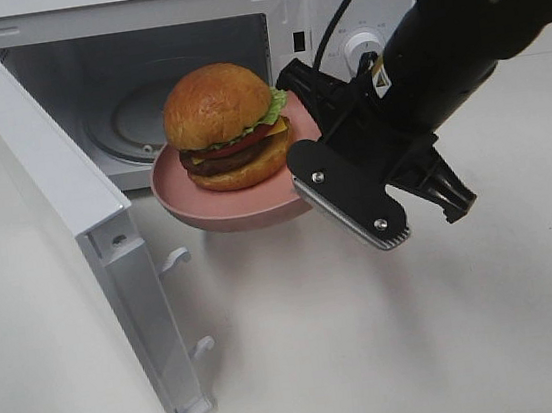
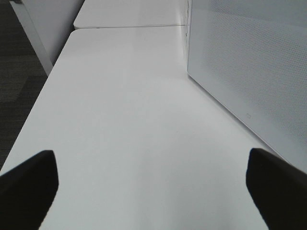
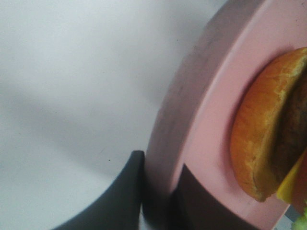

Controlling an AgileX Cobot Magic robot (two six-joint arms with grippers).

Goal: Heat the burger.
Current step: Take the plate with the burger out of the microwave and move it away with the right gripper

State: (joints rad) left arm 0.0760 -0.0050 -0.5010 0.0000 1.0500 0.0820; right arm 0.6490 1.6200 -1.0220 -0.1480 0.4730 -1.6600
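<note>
- Your right gripper point(image 3: 160, 201) is clamped narrow on the rim of the pink plate point(image 1: 187, 199), one finger under the rim and one on top
- The burger point(image 1: 226, 127) sits upright on that plate, roughly at its middle, bun dome up, with lettuce, tomato and a yellow cheese edge showing toward the gripper side
- You have the plate in the air, clear of the bench point(image 1: 373, 336), just in front of the microwave point(image 1: 262, 7) opening
- The far edge of the plate overlaps the sill of the cavity in the high view; you cannot tell from it whether the plate touches the sill
- The microwave door point(image 1: 65, 212) stands swung wide on the left of the high view, its two latch hooks pointing out over the bench
- The glass turntable point(image 1: 130, 124) shows inside the cavity, behind the burger
- Your right arm comes in from the upper right of the high view and covers part of the control panel; one knob point(image 1: 362, 45) shows beside it
- Your left gripper point(image 2: 153, 177) is spread wide and holds nothing; only its two dark fingertips show over bare bench
- In the left wrist view a white perforated panel point(image 2: 249, 62) stands beside that gripper, apart from it
</note>
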